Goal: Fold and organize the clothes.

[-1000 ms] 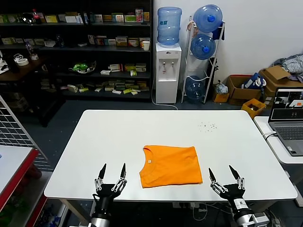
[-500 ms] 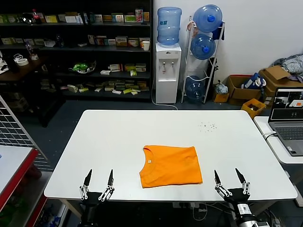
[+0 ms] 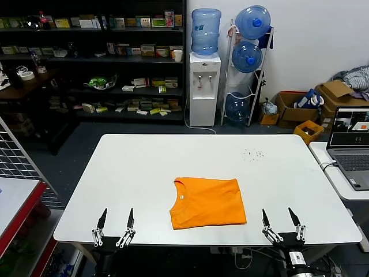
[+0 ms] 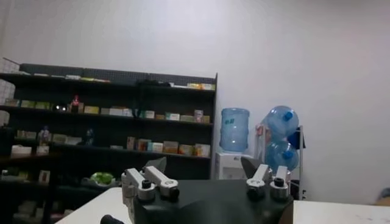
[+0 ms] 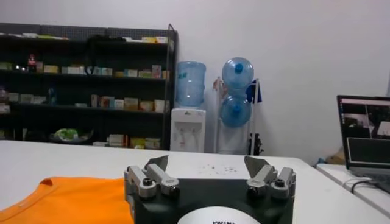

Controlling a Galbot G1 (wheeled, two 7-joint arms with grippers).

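Orange T-shirt (image 3: 207,203) lies folded; left gripper (image 3: 115,220), right gripper (image 3: 280,219) jaws spread, empty.

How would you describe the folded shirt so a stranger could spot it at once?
Start at the big white table in the middle of the room. Near its front edge, between the two open grippers, lies the T-shirt, folded into a flat rectangle. It is the only bright orange thing on the table.

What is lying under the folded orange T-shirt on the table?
The orange T-shirt lies folded flat on the white table; only bare tabletop shows around it. Its lower layers and the table beneath are covered, so anything under it cannot be seen.
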